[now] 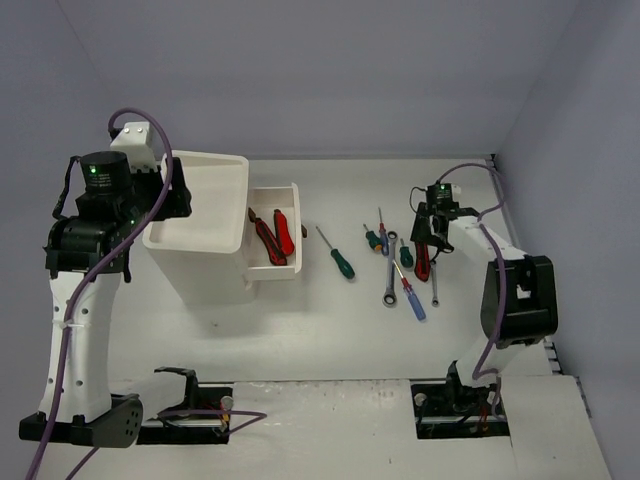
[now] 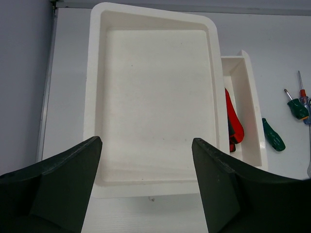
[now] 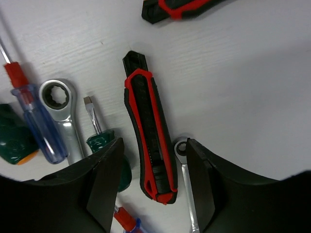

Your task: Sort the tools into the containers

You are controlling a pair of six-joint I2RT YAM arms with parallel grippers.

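Tools (image 1: pixel 343 265) lie loose on the counter (image 1: pixel 330 340) to the right of the white box (image 1: pixel 205 270), and two red-handled ones (image 1: pixel 284 232) sit in its pulled-out drawer (image 1: pixel 275 268). The right gripper (image 3: pixel 154 141) has its fingers apart astride the red utility knife (image 3: pixel 150 136), with a gap on each side. The left gripper (image 2: pixel 146 140) hovers over the box's tray top (image 2: pixel 95 73), fingers wide apart.

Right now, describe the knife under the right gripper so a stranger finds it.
Look right of the white drawer box, among the loose tools. The utility knife lies under the right gripper, between a green-handled screwdriver and a small silver wrench. Its broad red-and-black body sets it apart from those slim tools.
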